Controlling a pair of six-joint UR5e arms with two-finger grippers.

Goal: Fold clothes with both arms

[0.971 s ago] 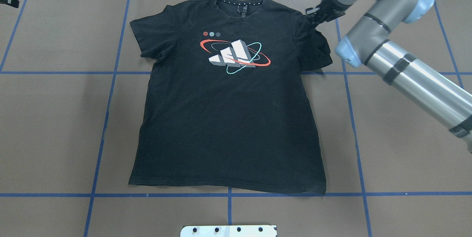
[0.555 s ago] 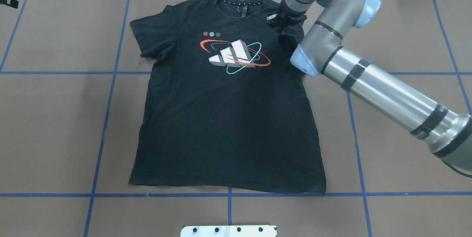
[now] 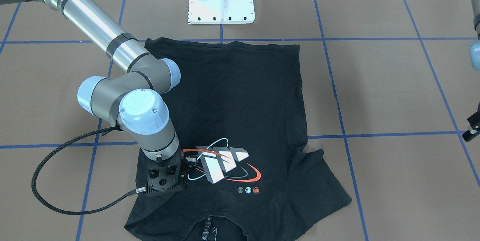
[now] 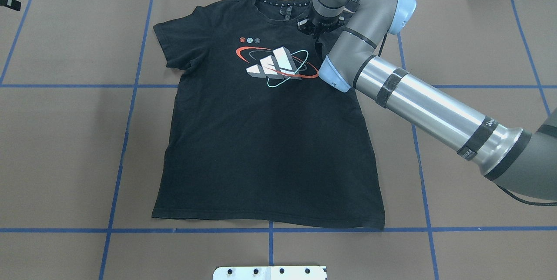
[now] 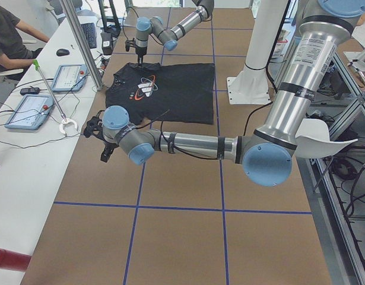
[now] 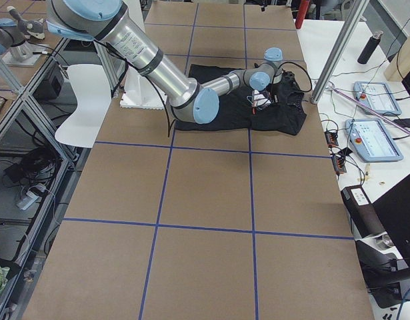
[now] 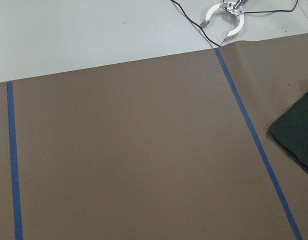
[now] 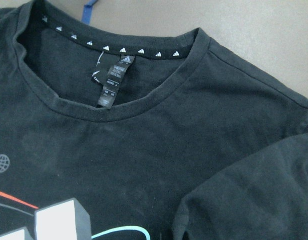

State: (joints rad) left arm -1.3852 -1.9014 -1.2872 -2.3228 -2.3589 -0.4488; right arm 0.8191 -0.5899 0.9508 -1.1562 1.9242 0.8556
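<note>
Overhead, we see the right gripper (image 4: 317,32) clamped on a sleeve of the T-shirt (image 4: 261,149), at its one o'clock; the garment lies flat on the table (image 4: 65,162). Of the left gripper (image 4: 11,1), at ten o'clock, we cannot tell the jaws.

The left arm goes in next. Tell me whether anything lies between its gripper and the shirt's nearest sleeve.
Nothing visible does. Between the left gripper and the sleeve of the shirt lies only bare brown table, crossed by one flat blue tape line.
</note>
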